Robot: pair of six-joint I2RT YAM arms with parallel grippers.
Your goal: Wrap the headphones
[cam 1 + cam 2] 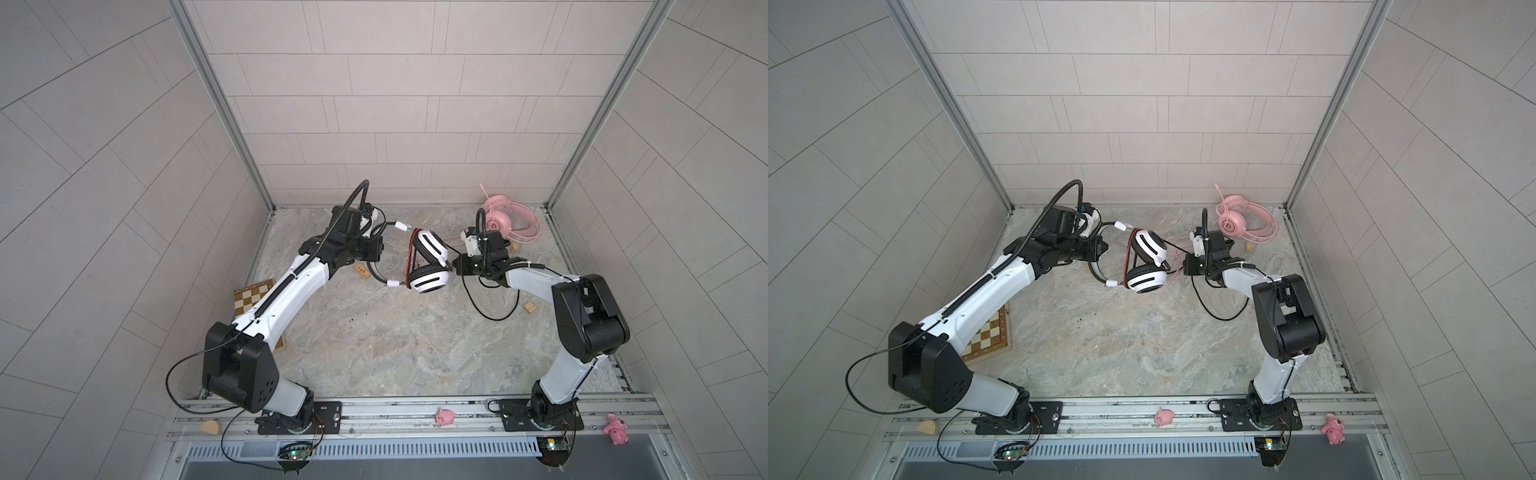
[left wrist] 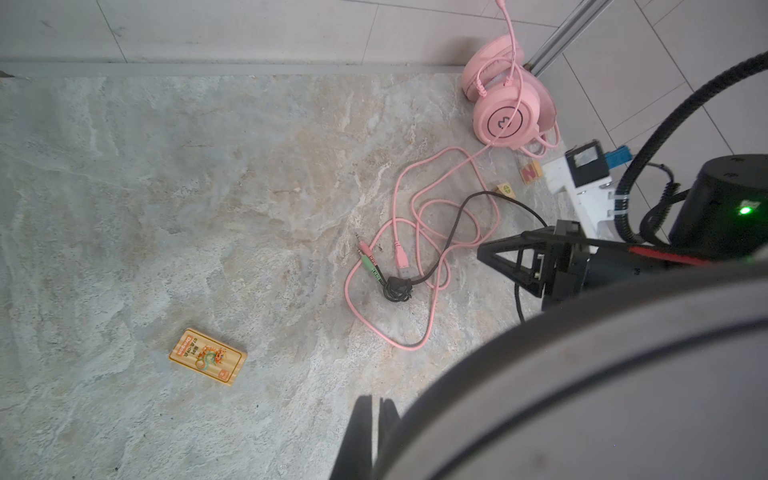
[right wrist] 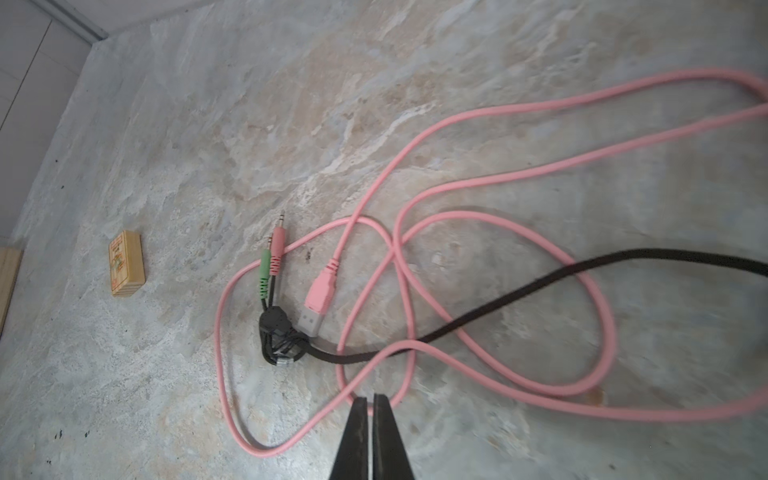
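The white headset hangs clear of the bench near the middle of its back edge. It is turned on its side. Its black band arcs toward the left arm and its two striped cups face the right arm, one nearer the back wall and one nearer the front, so its long axis runs left to right.

The left arm stretches diagonally from the front left corner with its wrist bent over. The left gripper is clamped tight on the band. The right arm rises from the front right, elbow high by the right edge, and its forearm reaches in leftward. The right gripper has its jaws pressed together just beside the cups, with nothing between them that I can see.

The black cable drops from the white headset and loops on the bench under the right arm. It ends in a knotted bundle with green and pink plugs.

The pink headset leans in the back right corner. Its pink cable lies in loose loops toward the middle, crossing the black one.

A chessboard lies at the left edge under the left arm, and a small wooden block lies near it.
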